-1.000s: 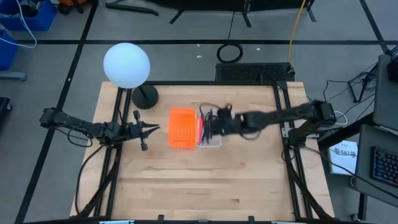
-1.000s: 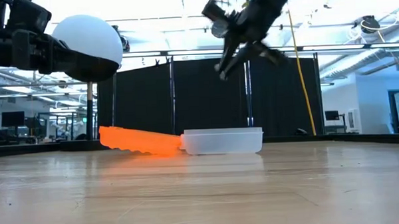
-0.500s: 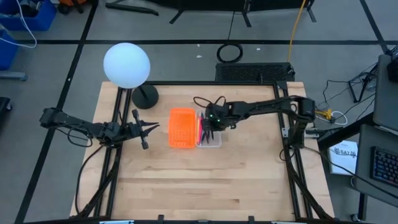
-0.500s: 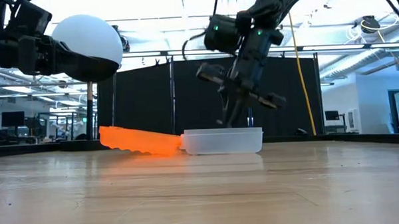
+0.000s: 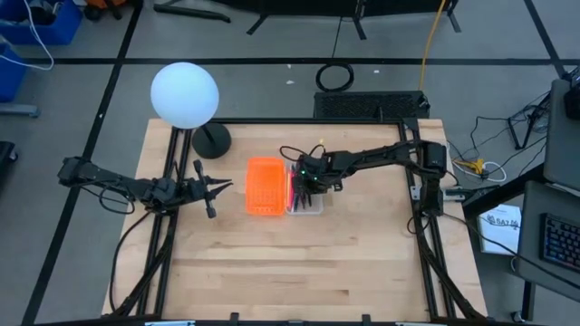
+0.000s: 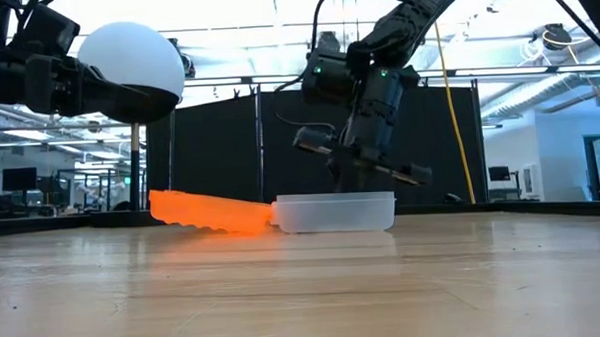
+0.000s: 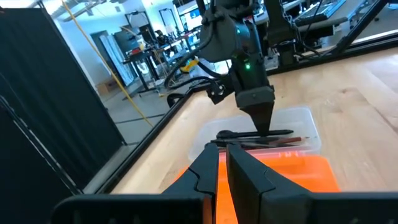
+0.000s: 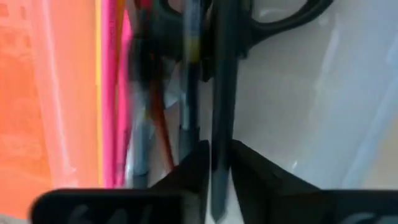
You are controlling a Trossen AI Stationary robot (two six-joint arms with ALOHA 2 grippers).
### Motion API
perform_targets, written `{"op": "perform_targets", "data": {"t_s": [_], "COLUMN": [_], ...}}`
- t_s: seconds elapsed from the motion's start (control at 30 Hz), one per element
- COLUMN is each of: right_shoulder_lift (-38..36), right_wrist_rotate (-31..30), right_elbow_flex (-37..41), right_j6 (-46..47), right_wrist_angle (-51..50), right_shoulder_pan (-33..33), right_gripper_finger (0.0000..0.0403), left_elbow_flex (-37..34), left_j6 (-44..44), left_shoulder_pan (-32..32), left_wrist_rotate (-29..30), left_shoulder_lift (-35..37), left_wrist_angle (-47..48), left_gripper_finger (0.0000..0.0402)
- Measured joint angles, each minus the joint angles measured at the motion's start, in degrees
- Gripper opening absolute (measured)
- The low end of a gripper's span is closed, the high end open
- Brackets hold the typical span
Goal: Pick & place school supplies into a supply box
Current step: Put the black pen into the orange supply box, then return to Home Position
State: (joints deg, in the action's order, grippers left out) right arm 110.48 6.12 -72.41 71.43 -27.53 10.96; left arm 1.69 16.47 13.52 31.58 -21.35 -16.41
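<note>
While left gripper waits narrow near table edge, right gripper opens around dark pen inside clear supply box.

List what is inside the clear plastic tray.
The clear tray holds black-handled scissors, a pink pen and several dark pens. The right gripper reaches into it and covers part of the contents, so an exact count is not possible.

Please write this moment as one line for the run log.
right tool: down in clear supply box, dark pen between fingers | left tool: waits at table's left, shut | pens, scissors in box | orange tray beside
</note>
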Motion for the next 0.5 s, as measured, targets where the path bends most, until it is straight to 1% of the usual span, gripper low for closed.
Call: {"op": "perform_targets", "data": {"t_s": [0.1,0.2,0.37,0.43,0.5], "right_shoulder_lift": [-1.2,-2.9,-6.9,-9.3,-12.4], "right_wrist_rotate": [-1.3,-1.8,-4.1,-5.7,-8.8], "right_elbow_flex": [0.1,0.1,0.1,0.1,0.1], "right_j6": [1.5,1.4,-1.3,-4.2,-9.1], "right_wrist_angle": [-0.6,-1.4,-3.4,-3.6,-4.1], "right_shoulder_pan": [-0.6,-0.9,-0.9,-1.2,-2.2], "right_gripper_finger": [0.0093,0.0114,0.0117,0.0111,0.0101], "left_elbow_flex": [0.0,0.0,0.0,0.0,0.0], "left_j6": [-0.5,-0.5,-0.7,-0.7,-0.5], "left_shoulder_pan": [0.0,0.0,0.0,0.0,0.0], "left_wrist_rotate": [0.0,0.0,-0.1,-0.1,-0.1], "left_shoulder_lift": [0.0,0.0,0.0,0.0,0.0], "left_wrist_angle": [-0.1,-0.1,-0.1,-0.3,-0.6], "left_gripper_finger": [0.0037,0.0037,0.0037,0.0037,0.0037]}}
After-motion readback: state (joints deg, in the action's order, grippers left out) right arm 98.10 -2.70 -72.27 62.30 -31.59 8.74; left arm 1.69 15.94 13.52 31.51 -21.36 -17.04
